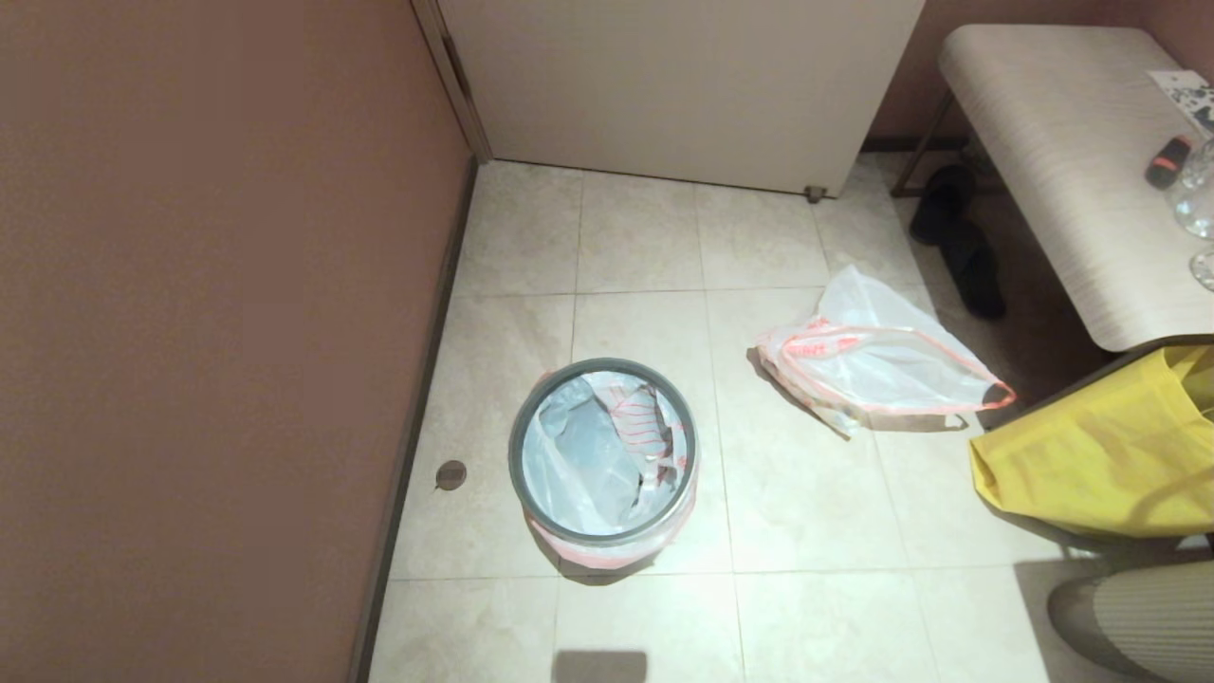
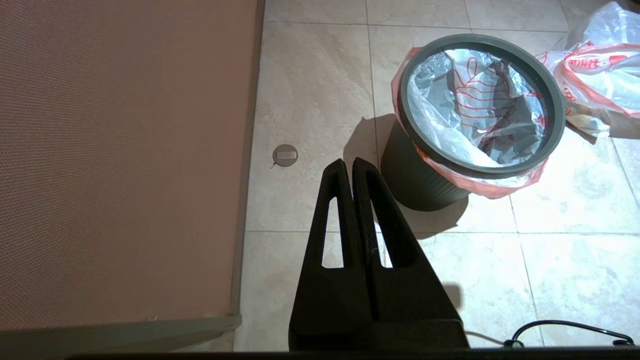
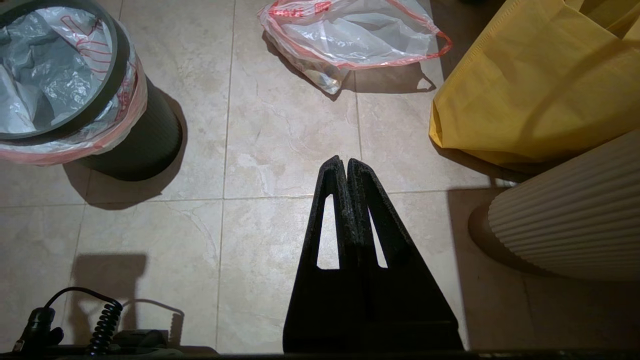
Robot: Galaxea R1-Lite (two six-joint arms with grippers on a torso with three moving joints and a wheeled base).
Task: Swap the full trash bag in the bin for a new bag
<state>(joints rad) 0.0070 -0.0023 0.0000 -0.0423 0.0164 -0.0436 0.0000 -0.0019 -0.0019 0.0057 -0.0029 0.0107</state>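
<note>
The bin (image 1: 603,455) is seen in the lower centre of the head view, standing upright on the pale tiled floor (image 1: 806,493) near the brown wall (image 1: 209,332) that fills the left of the frame. A grey hoop rim (image 1: 520,417) is seated on the bin's top, and a thin white bag with a pink-red hem (image 1: 612,555) is folded out under that hoop. Only crumpled plastic with red print is made out inside this bag; no bottle or cup can be told there.

A second bag (image 1: 877,365), of the same thin white plastic with a pink-red hem, sits slumped and open-mouthed on the floor to the right of centre, well apart from the bin. What it contains cannot be told. A big yellow bag (image 1: 1100,455) is placed at the right edge, below a pale bench (image 1: 1062,161) in the upper right. A white door (image 1: 683,85) is shown at the top centre.

Neither arm appears in the head view. In the left wrist view, the left gripper (image 2: 348,162) is held above the floor beside the bin, with its two black fingers pressed together and nothing between them. In the right wrist view, the right gripper (image 3: 341,161) is likewise held over bare tile, fingers together and empty, between the bin and the yellow bag, with the open-mouthed bag lying beyond it.
</note>
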